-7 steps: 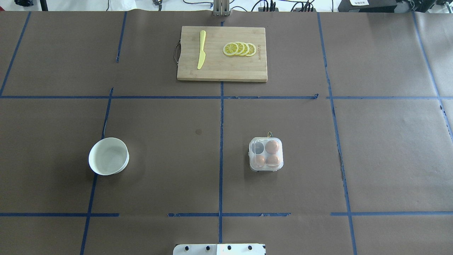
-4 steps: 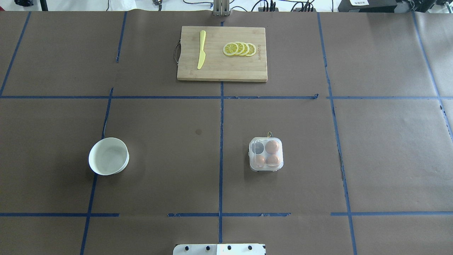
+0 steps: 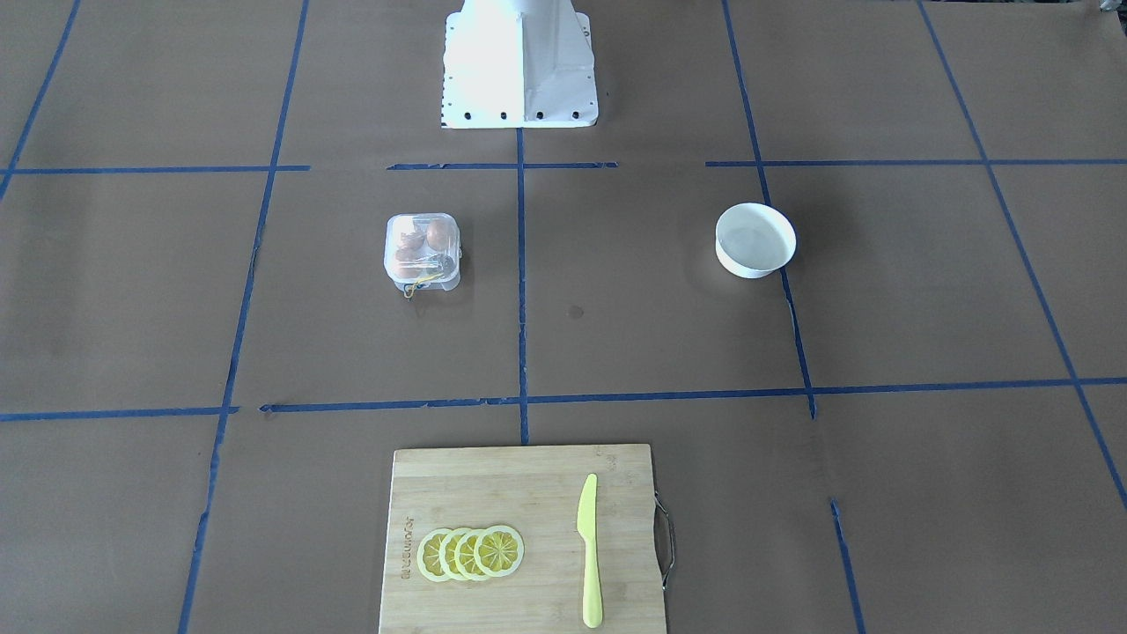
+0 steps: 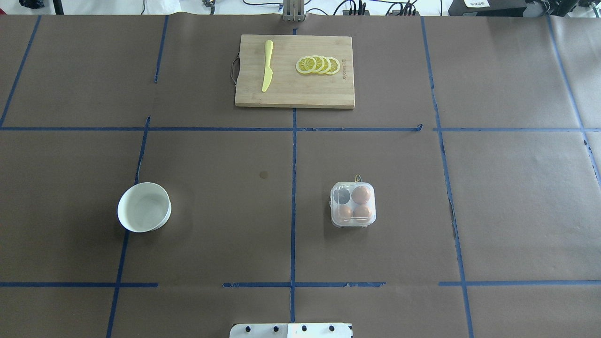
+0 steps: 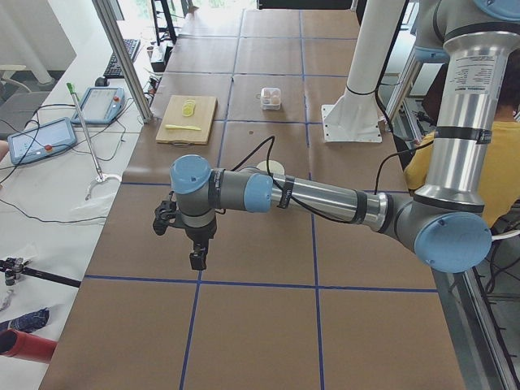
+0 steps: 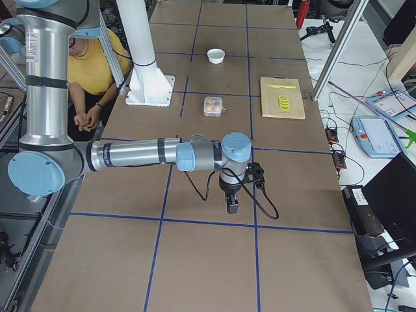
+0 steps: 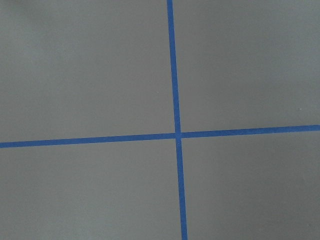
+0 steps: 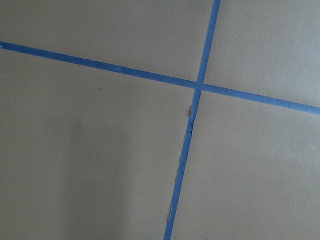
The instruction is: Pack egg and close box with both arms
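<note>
The clear box (image 4: 353, 204) stands on the brown table right of the centre line, and its lid looks down. It also shows in the front view (image 3: 423, 251). Three brown eggs lie in it, the largest at the far right cell (image 4: 361, 194). The far left cell looks dark and empty. I cannot tell which egg is the duller one. My left gripper (image 5: 197, 258) hangs over the table's left end, far from the box. My right gripper (image 6: 232, 207) hangs over the right end. I cannot tell whether either is open or shut. Both wrist views show only paper and blue tape.
A white bowl (image 4: 144, 207) stands empty at the left. A wooden cutting board (image 4: 295, 94) at the far edge holds lemon slices (image 4: 318, 65) and a yellow knife (image 4: 267, 65). The white pedestal (image 3: 519, 66) is at the near edge. A person in yellow (image 6: 97, 65) sits behind the robot.
</note>
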### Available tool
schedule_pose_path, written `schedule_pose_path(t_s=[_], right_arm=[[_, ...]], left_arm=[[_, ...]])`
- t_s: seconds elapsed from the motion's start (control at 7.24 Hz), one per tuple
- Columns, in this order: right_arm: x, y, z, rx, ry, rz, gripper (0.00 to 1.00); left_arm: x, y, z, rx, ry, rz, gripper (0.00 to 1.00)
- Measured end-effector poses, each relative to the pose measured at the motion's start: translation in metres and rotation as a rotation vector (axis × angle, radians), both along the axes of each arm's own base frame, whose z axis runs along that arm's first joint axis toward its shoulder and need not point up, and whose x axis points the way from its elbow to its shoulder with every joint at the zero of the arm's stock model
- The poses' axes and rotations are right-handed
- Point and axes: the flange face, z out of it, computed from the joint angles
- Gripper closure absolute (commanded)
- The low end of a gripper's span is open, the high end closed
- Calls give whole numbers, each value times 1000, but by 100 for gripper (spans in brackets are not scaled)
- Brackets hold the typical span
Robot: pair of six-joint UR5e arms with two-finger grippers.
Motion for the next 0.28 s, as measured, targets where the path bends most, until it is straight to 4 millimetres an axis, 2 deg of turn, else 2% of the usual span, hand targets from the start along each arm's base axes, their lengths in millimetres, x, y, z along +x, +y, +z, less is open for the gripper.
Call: schedule_pose_path(t_s=[0.28], right_arm=[[0,0,1,-2,-1,0,0]], left_arm=[[-2,10,19,8,-2,50,0]])
